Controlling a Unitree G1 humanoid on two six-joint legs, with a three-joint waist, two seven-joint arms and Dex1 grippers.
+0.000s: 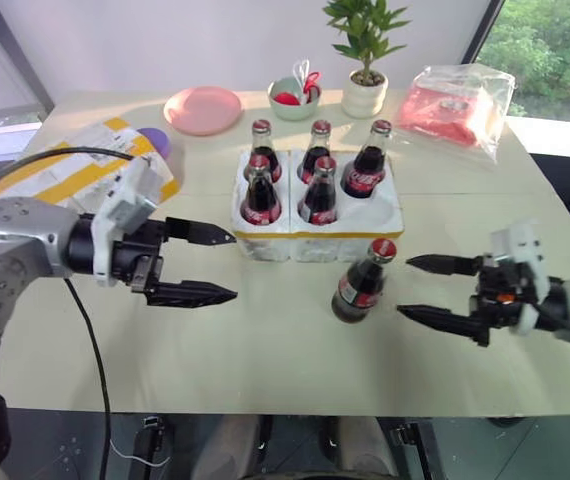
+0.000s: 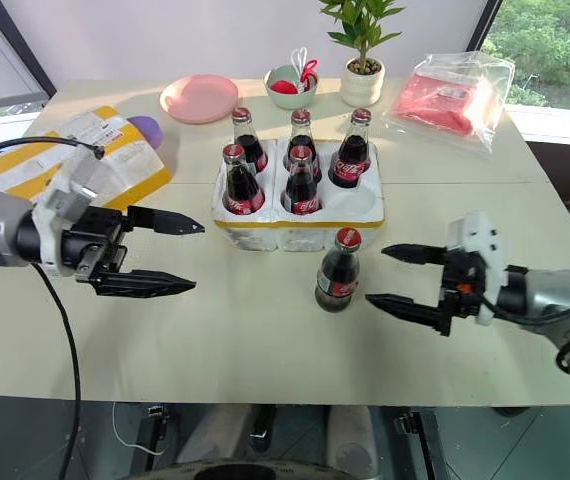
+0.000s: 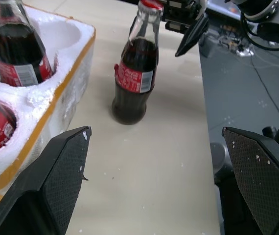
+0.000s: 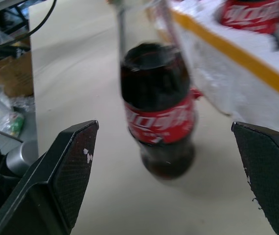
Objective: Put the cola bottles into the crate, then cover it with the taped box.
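The crate point(image 1: 317, 240), a white foam block with a yellow tape band, sits mid-table with several cola bottles point(image 1: 261, 195) upright in its wells; its front right well point(image 3: 63, 36) is empty. One more cola bottle point(image 1: 362, 282) stands upright on the table just in front of the crate's right end. My right gripper point(image 1: 405, 287) is open, just right of this bottle point(image 4: 159, 112) and pointing at it, not touching. My left gripper point(image 1: 233, 266) is open left of the crate's front, with nothing between its fingers. The taped box point(image 1: 75, 170) lies at the far left.
Along the back edge are a pink plate point(image 1: 202, 108), a green bowl point(image 1: 293, 97), a potted plant point(image 1: 365, 80) and a clear bag with red contents point(image 1: 455, 105). A purple object point(image 1: 155, 140) lies beside the taped box. A black cable point(image 1: 85, 340) hangs from my left arm.
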